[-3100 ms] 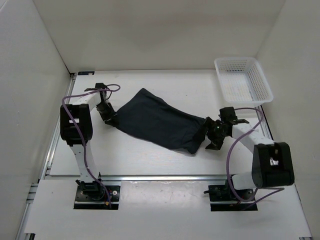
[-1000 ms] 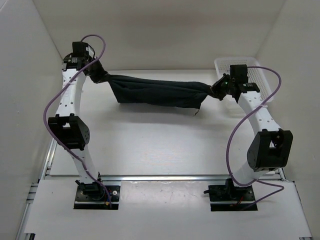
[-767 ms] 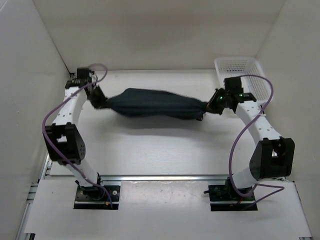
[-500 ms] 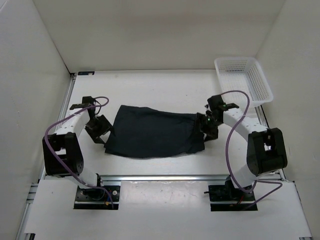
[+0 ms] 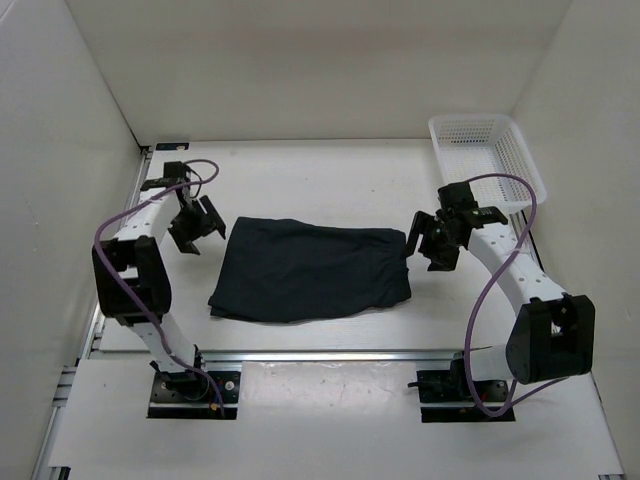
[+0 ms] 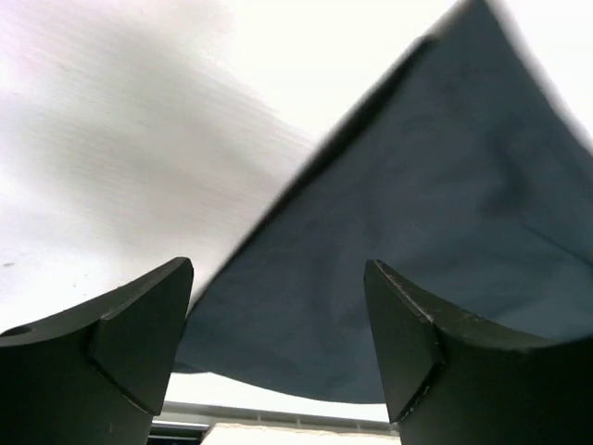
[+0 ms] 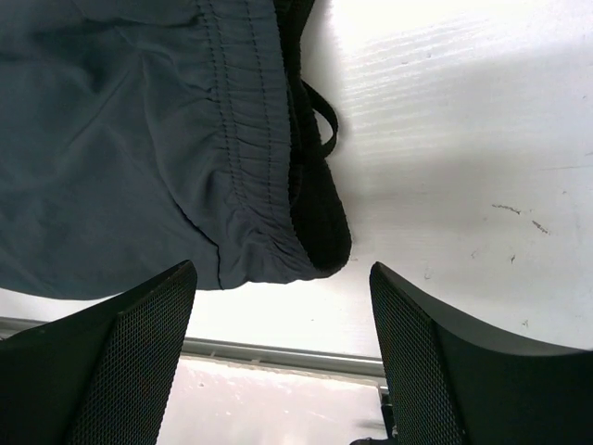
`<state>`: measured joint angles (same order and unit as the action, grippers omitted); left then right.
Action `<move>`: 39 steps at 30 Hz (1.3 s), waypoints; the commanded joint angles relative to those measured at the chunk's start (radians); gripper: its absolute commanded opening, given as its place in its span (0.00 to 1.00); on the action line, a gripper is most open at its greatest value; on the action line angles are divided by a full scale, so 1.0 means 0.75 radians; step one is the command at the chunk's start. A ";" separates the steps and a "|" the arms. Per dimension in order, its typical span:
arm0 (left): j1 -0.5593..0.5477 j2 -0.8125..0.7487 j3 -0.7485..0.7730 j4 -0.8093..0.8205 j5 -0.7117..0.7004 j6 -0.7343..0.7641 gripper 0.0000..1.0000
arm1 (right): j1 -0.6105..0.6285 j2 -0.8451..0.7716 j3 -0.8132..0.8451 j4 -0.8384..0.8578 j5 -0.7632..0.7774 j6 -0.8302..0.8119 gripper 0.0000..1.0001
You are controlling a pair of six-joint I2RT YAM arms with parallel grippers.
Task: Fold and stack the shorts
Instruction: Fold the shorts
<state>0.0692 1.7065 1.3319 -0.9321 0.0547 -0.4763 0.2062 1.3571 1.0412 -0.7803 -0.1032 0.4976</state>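
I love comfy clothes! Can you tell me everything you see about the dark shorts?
The shorts are dark navy, nearly black, soft thin cloth. They lie flat on the white table as a rough rectangle between the two arms. The gathered stretchy waistband is at the right end, with a thin drawstring looping out there. Only the table touches them: the left hand and right hand are open, just off each end.
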 commanded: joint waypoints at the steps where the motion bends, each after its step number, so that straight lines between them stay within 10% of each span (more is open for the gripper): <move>1: -0.004 0.079 -0.080 -0.005 0.037 0.032 0.86 | 0.003 0.015 0.050 -0.015 0.005 0.011 0.80; 13: -0.043 0.091 -0.452 0.195 0.238 -0.120 0.82 | -0.009 -0.022 0.037 -0.015 0.017 -0.013 0.81; 17: -0.115 0.091 -0.459 0.214 0.283 -0.165 0.61 | -0.009 -0.010 0.037 -0.015 0.017 -0.013 0.81; 20: -0.131 0.103 -0.416 0.226 0.283 -0.179 0.25 | -0.009 -0.010 0.037 -0.015 0.017 -0.013 0.81; 21: -0.131 0.103 -0.379 0.226 0.271 -0.197 0.10 | -0.009 -0.010 0.037 -0.015 0.017 -0.025 0.81; 29: -0.143 0.001 -0.009 -0.033 -0.073 -0.144 0.10 | -0.009 -0.052 0.037 -0.029 0.029 -0.040 0.81; 39: -0.628 0.299 0.745 -0.479 -0.312 -0.015 0.10 | -0.023 -0.077 -0.002 -0.029 0.037 -0.064 0.80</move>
<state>-0.2790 1.8629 1.7973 -1.1397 -0.1234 -0.5232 0.2008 1.3300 1.0374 -0.7876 -0.0959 0.4667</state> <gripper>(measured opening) 0.150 0.798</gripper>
